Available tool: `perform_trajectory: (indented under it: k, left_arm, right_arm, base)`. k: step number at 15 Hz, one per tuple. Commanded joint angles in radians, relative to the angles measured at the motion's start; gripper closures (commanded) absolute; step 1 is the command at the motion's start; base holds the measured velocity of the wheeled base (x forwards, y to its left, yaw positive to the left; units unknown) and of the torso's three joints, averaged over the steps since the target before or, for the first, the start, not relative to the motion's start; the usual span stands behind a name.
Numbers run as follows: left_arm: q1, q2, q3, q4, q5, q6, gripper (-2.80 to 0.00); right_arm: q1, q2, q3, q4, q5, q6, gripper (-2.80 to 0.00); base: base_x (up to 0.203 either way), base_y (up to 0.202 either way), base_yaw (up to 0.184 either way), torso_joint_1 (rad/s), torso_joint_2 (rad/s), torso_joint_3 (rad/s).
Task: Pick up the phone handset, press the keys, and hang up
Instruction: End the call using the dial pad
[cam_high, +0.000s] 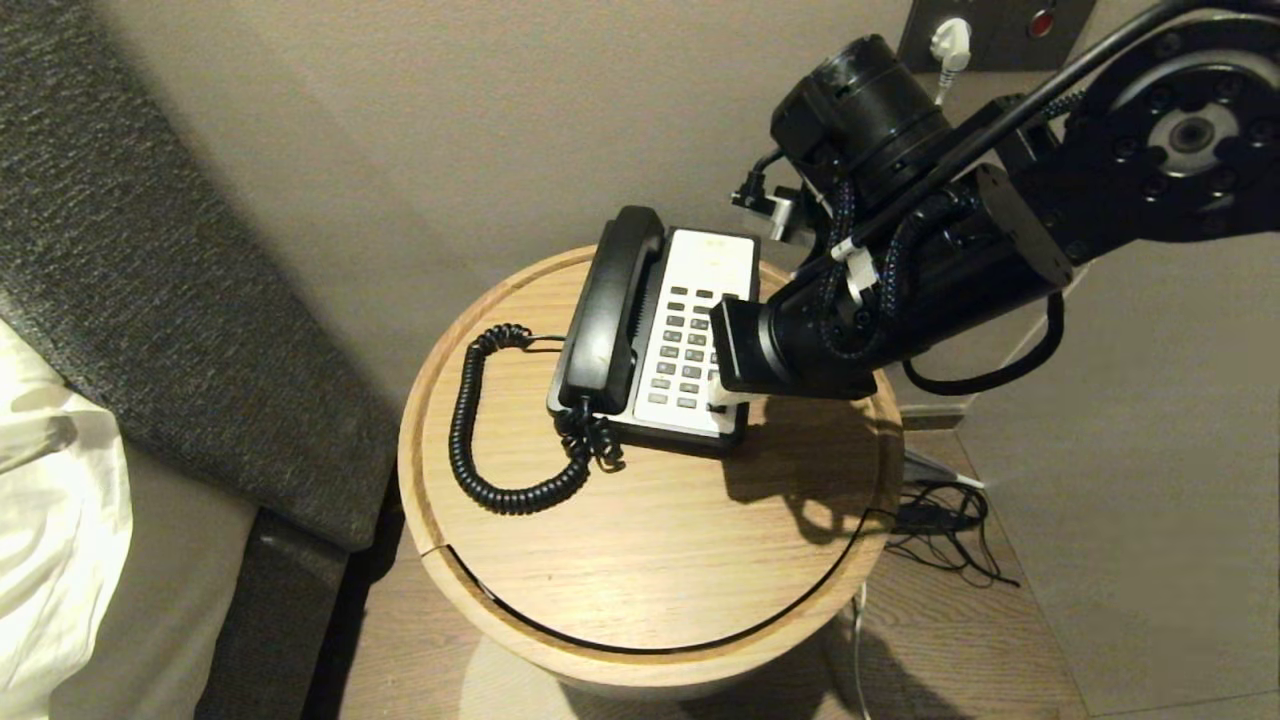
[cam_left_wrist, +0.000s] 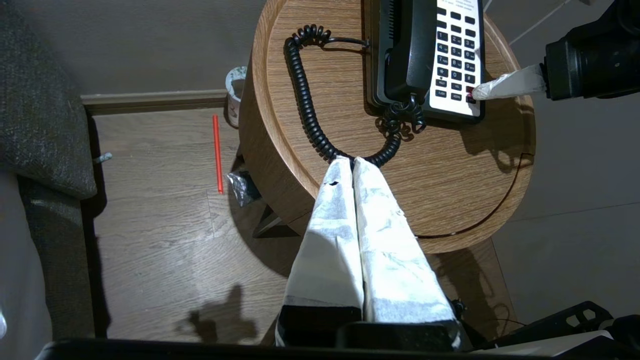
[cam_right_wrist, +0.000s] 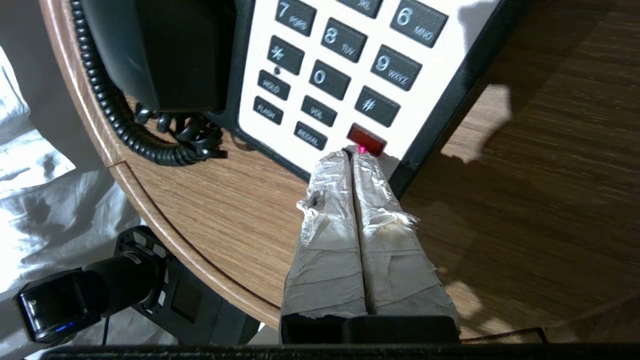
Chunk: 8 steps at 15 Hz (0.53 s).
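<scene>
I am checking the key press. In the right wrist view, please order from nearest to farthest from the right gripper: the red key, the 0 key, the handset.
1. Red key, at the right gripper tips.
2. 0 key, mid keypad.
3. Phone handset, cradled beyond the keys.

The black handset (cam_high: 608, 308) is lying cradled on the phone's left side, its coiled cord looping across the table. The grey keys (cam_high: 686, 347), one red, are sitting in the white faceplate alongside.
</scene>
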<state>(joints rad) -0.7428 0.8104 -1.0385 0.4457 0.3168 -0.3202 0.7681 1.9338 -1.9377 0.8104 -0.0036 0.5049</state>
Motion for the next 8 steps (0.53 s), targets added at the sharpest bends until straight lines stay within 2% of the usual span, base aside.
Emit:
perform_trajectory:
  k: [1, 8]
  left_arm:
    - [0.0, 0.0, 0.007, 0.002, 0.002, -0.001, 0.0]
    - [0.0, -0.008, 0.023, -0.001, -0.012, -0.002, 0.0]
  right_arm:
    - [-0.006, 0.004, 0.0, 0.001, 0.001, 0.0, 0.0]
    - [-0.026, 0.014, 0.011, 0.0, -0.001, -0.011, 0.0]
  base:
    - [0.0, 0.0, 0.0, 0.0, 0.0, 0.0]
    - [0.0, 0.0, 0.0, 0.0, 0.0, 0.0]
